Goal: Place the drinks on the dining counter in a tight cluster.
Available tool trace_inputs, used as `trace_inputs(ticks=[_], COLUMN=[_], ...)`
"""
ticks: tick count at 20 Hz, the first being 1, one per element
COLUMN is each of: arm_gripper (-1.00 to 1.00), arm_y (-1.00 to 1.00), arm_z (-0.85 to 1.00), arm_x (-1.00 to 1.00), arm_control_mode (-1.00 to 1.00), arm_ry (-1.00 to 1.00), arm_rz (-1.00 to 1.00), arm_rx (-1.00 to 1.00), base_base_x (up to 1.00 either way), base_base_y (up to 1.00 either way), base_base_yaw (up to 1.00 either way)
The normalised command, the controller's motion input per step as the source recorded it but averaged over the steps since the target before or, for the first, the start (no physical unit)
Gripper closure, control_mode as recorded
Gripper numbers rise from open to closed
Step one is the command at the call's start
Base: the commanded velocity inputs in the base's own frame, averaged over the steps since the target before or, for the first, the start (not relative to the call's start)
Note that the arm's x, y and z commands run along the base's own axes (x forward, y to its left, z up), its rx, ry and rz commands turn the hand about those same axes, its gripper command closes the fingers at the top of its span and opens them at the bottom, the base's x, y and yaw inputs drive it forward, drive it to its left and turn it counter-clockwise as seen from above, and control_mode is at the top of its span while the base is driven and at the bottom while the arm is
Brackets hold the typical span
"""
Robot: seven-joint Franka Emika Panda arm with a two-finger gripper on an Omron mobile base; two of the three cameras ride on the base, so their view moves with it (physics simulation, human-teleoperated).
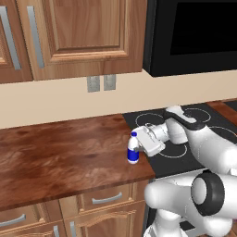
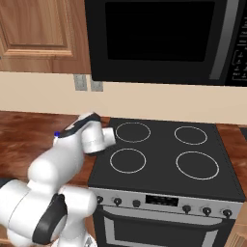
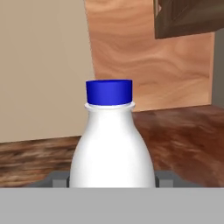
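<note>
Left base view: fingers (image 1: 137, 149) clasping white bottle (image 1: 133, 149) upright on wooden worktop (image 1: 65, 157), beside black stovetop (image 1: 176, 155).

Kitchen, black stovetop (image 2: 161, 157), microwave (image 2: 159, 41), wood cabinets (image 1: 74, 34), worktop (image 1: 65, 157)

Left base view: looks from behind the arm's left, forward and down at the wood worktop (image 1: 60, 152) and the stove (image 1: 185, 148).
Right base view: looks from behind the arm's right, mostly at the stove.
Shared: stove, worktop, white bottle (image 1: 133, 149).
Hand view: very close, level, facing the bottle.
</note>
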Motion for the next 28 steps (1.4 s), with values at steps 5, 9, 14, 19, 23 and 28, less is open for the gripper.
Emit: trace_inputs(ticks=[5, 9, 14, 19, 23, 28], arm_gripper=[1.00, 1.00, 1.00, 1.00, 1.00, 1.00], arm_y=[0.00, 0.00, 0.00, 0.00, 0.00, 0.00], arm_z=[0.30, 0.23, 0.15, 0.00, 0.00, 0.00], arm_x=[-0.20, -0.25, -0.15, 0.00, 0.00, 0.00], arm_control_mode=[-1.00, -1.00, -1.00, -1.00, -1.00, 1.00], arm_ry=[-0.06, -0.08, -0.06, 0.00, 0.00, 0.00], arm_rz=[0.00, 0.00, 0.00, 0.00, 0.00, 0.00], arm_rx=[0.00, 0.00, 0.00, 0.00, 0.00, 0.00], base_base_x=[0.00, 0.00, 0.00, 0.00, 0.00, -0.11], base_base_y=[0.00, 0.00, 0.00, 0.00, 0.00, 0.00], base_base_yaw=[0.00, 0.00, 0.00, 0.00, 0.00, 0.00])
